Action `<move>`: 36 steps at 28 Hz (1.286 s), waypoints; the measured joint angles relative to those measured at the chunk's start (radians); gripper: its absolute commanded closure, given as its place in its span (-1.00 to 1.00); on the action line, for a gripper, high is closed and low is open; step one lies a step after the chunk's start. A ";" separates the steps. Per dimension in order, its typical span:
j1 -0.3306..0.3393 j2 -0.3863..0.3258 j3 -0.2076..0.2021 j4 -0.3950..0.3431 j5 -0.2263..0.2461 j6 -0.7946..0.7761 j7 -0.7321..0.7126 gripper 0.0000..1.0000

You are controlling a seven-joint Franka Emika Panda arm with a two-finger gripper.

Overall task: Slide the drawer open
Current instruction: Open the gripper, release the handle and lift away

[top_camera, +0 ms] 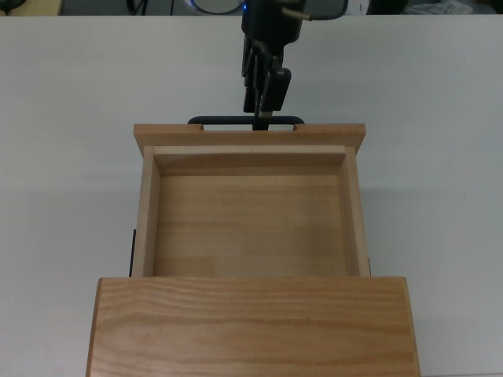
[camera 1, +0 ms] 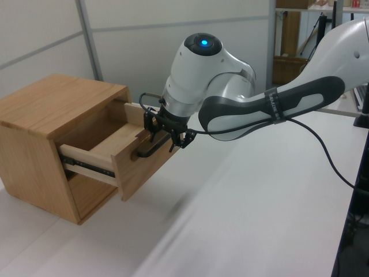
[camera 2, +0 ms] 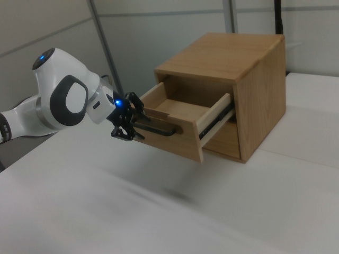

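Note:
The light wooden drawer [top_camera: 251, 228] stands pulled well out of its cabinet [top_camera: 255, 326], its inside bare. A thin black bar handle [top_camera: 220, 120] runs along the front panel [top_camera: 330, 135]. My gripper [top_camera: 262, 110] is just beyond the handle's middle, open, with the fingertips reaching the bar and nothing clamped. In the left view the gripper [camera 1: 167, 131] has its fingers [camera 1: 183, 140] spread apart in front of the drawer [camera 1: 130, 167]. In the right view the gripper [camera 2: 128, 128] sits at the end of the handle [camera 2: 159, 130] on the drawer [camera 2: 169, 140].
The cabinet [camera 1: 57, 101] rests on a white table [top_camera: 440, 157]. A black cable [camera 1: 323, 161] hangs from the arm over the table. Black slide rails [camera 2: 217, 124] show along the drawer's side.

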 measured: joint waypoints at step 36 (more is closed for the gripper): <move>-0.043 -0.008 -0.031 0.230 0.275 -0.677 -1.606 -1.00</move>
